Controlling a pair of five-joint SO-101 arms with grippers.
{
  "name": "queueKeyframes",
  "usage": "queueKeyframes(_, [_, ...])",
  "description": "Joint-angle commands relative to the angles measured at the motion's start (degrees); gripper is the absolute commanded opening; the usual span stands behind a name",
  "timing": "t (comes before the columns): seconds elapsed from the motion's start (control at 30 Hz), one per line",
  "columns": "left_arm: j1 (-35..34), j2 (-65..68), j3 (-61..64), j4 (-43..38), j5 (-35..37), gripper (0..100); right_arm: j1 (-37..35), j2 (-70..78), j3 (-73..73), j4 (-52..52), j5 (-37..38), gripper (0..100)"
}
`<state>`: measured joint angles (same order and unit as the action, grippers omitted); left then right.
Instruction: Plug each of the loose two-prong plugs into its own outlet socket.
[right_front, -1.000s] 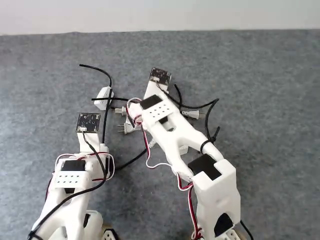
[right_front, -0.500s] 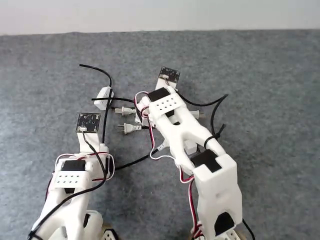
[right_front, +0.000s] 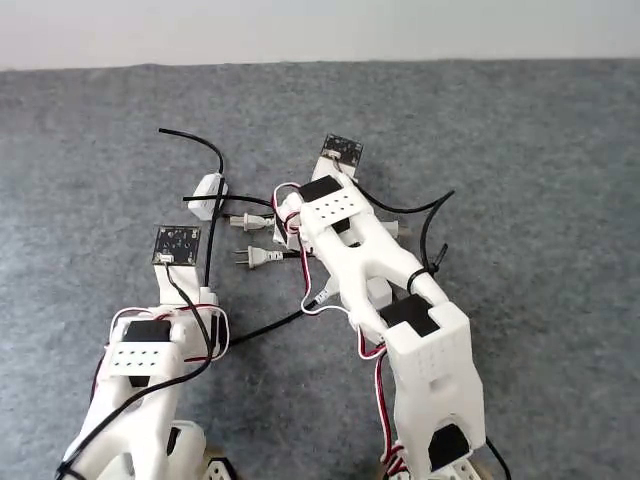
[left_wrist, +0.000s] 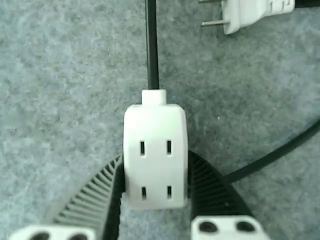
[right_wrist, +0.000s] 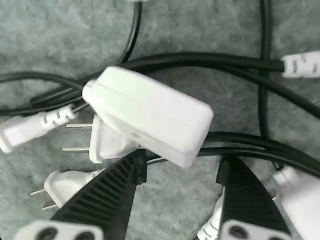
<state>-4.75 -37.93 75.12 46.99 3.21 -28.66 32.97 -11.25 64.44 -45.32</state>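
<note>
On the table (right_front: 520, 180), front left: outlet block (left_wrist: 155, 130) sits between the left gripper (left_wrist: 155, 162) fingers, both touching its sides. Its cord (left_wrist: 151, 45) runs straight ahead. Near plug (right_front: 258, 258) is ahead-right of it, apart. Far plug (right_front: 245, 222) is just behind that; both point prongs left. 2nd block (right_front: 208, 195) lies left of far plug. Right gripper (right_wrist: 185, 162), fingers spread, is over tilted block (right_wrist: 150, 115), which lies on 3rd plug (right_wrist: 107, 145) and crossed cords (right_wrist: 200, 60).

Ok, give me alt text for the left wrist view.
A white outlet block with two pairs of slots is clamped between the dark ribbed fingers of the left tool, on grey carpet. Its black cord runs straight away from the tool, and a loose white two-prong plug lies beyond.
</note>
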Motion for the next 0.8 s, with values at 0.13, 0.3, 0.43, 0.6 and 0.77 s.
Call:
queueKeyframes(0.13, [0.26, 0.18, -1.63, 0.53, -0.53, 2, 4.09, -0.48, -3.6, -3.47, 1.23, 8.3])
queueKeyframes(0.3, [0.26, 0.18, -1.54, 0.53, -0.53, 2, 4.09, -0.4, -3.43, -3.65, 4.92, 3.2])
queueKeyframes(0.43, [0.26, 0.18, -1.54, 0.53, -0.53, 2, 4.18, -0.4, -3.34, -3.38, 5.27, 2.5])
queueKeyframes(0.6, [1.05, 0.18, -1.45, 0.53, -0.53, 2, 3.91, -1.19, -3.69, -0.04, 8.79, 0.8])
queueKeyframes(0.77, [2.11, 0.18, -1.36, 0.53, -0.62, 2, 3.91, -4.26, -4.22, 4.79, 9.67, 0.8])
